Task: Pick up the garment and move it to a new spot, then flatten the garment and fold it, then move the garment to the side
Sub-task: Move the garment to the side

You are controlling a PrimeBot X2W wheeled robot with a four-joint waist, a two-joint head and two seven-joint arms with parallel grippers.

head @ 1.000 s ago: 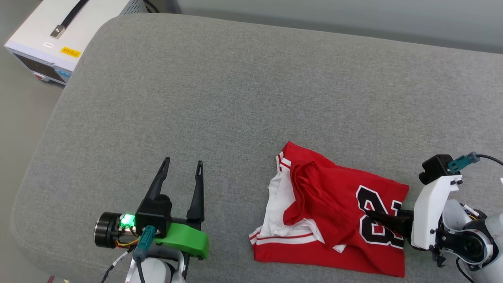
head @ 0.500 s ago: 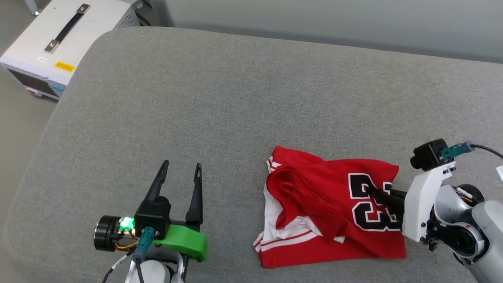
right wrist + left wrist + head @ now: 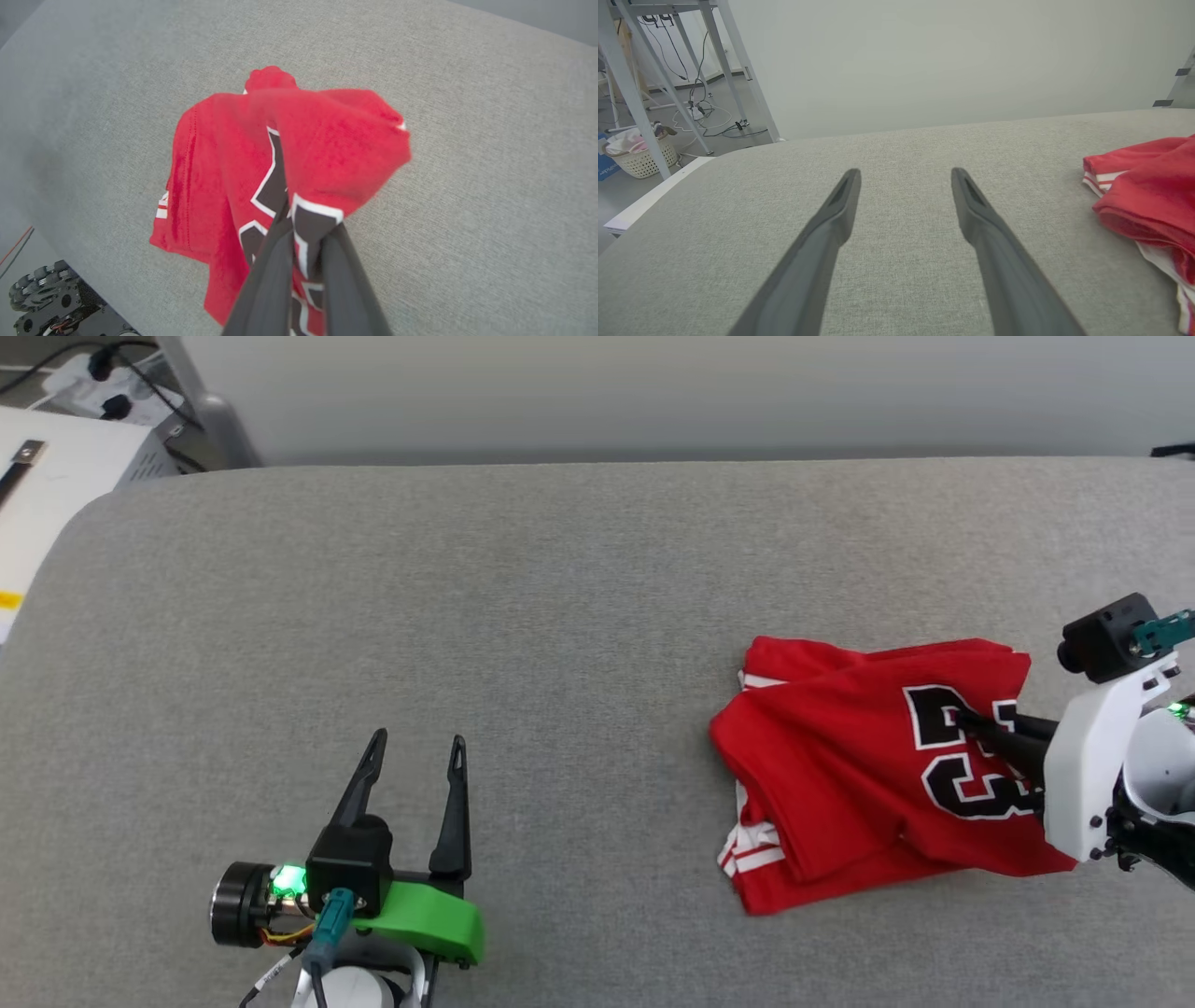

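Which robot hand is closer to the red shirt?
Right. The right gripper is shut on the red shirt, pinching its number print. The left gripper is open, well off to the shirt's left.

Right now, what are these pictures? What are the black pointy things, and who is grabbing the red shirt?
They are a robot's two hands, each with two long dark fingers. One picture comes from a camera on its head, looking down; the other two come from cameras on its wrists, looking along the fingers. A red shirt with a black 23 lies crumpled on a wide grey cushion. The right hand is pinched shut on the shirt at the number, that part raised. The left hand is open, holding nothing, over the cushion.
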